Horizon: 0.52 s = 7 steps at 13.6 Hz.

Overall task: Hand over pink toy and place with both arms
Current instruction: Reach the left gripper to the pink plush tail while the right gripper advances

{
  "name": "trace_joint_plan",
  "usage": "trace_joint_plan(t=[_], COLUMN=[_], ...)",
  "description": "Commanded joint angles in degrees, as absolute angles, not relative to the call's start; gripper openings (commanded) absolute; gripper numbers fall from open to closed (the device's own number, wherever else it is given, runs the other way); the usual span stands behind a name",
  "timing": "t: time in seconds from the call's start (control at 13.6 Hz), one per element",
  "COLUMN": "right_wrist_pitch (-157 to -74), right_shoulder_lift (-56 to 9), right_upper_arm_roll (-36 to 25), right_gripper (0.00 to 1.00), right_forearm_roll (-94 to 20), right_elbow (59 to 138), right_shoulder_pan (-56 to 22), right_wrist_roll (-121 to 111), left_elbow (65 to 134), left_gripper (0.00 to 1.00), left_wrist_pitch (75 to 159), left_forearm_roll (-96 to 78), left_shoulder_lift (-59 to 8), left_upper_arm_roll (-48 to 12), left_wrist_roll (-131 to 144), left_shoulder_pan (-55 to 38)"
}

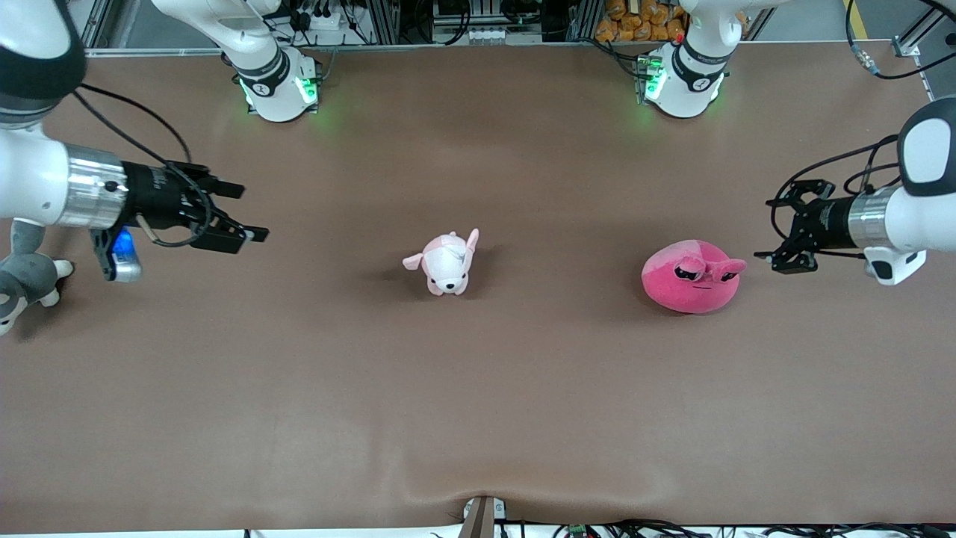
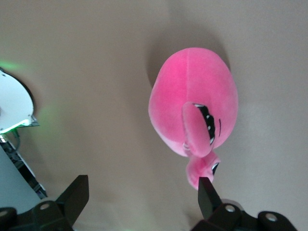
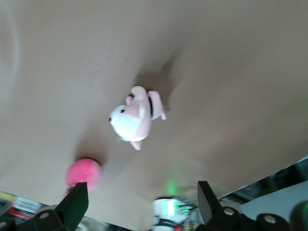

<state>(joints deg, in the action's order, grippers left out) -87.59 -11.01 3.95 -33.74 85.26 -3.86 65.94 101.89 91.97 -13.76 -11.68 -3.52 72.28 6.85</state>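
Observation:
The pink toy (image 1: 691, 276), a round hot-pink plush with sleepy black eyes, rests on the brown table toward the left arm's end. My left gripper (image 1: 768, 229) hovers just beside it, toward that end of the table, open and holding nothing. In the left wrist view the pink toy (image 2: 192, 110) lies ahead of the left gripper (image 2: 143, 190), with one ear flap close to a fingertip (image 2: 208, 195). My right gripper (image 1: 250, 211) hangs open and empty over the right arm's end of the table. The right wrist view shows the right gripper (image 3: 143, 192) spread wide and the pink toy (image 3: 84, 173) small in the distance.
A small pale pink-and-white puppy plush (image 1: 447, 263) stands near the table's middle, between the two grippers. A grey-and-white plush (image 1: 22, 276) lies at the right arm's end, partly under that arm. Both arm bases (image 1: 280, 82) (image 1: 683, 78) stand along the edge farthest from the front camera.

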Motion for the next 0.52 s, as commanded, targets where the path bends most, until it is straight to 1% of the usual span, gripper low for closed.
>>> trace_joint_plan(t=[0.0,0.15,0.3,0.44], right_wrist_pitch=[-93.49,-97.28,-103.85,-108.96], right_shoulder_lift=[-11.77,-12.91,-14.23,-15.46], right_upper_arm_roll=[3.52,3.52,3.52,3.52], right_gripper=[1.00,1.00,1.00,1.00], right_forearm_roll=[-35.42,-39.96,-44.02,-44.04], right_elbow=[84.82,84.73,84.73,84.55], right_shoulder_pan=[-8.42,-11.24,-13.79,-17.38], right_wrist_roll=[78.19,83.38,88.39,93.58], left_elbow=[105.98,108.09,109.59,109.60], left_gripper=[1.00,1.00,1.00,1.00], left_wrist_pitch=[97.19,100.10,101.77,102.39], left_forearm_roll=[-15.99,-17.31,-17.31,-17.31], left_shoulder_lift=[-10.81,-10.90,-10.99,-12.12], left_upper_arm_roll=[-3.69,-3.69,-3.78,-3.78], left_wrist_roll=[75.75,77.43,77.43,77.43], left_shoulder_pan=[6.86,6.77,6.59,6.68])
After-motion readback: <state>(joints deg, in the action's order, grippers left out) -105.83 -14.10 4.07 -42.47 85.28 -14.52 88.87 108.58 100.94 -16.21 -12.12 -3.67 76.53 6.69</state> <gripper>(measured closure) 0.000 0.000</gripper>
